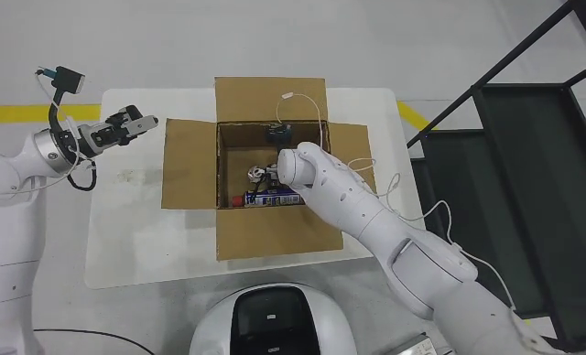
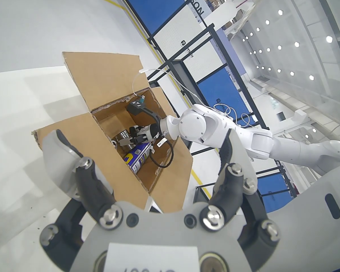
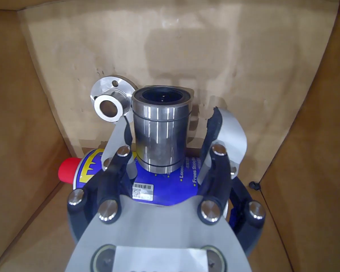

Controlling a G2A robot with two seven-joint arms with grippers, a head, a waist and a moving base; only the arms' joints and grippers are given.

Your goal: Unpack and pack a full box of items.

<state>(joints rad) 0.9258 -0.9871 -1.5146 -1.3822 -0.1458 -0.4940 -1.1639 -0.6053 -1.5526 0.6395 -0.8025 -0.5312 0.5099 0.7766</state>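
Observation:
An open cardboard box (image 1: 188,163) stands on the white table (image 1: 128,227). My right gripper (image 3: 170,123) is down inside it, open, its fingers on either side of an upright steel cylinder (image 3: 161,128); one finger is close against it, the other stands apart. Under the cylinder lies a blue spray can (image 3: 164,182) with a red cap. Beside the cylinder is a flanged metal fitting (image 3: 110,100). From above, the right gripper (image 1: 263,175) sits over the spray can (image 1: 270,199). My left gripper (image 1: 137,122) hangs open and empty above the table, left of the box (image 2: 102,77).
The box's four flaps lie folded outward. A black metal stair frame (image 1: 513,154) stands to the right of the table. Thin white cable loops off the right arm over the box's far flap. Bare table surface lies left of and in front of the box.

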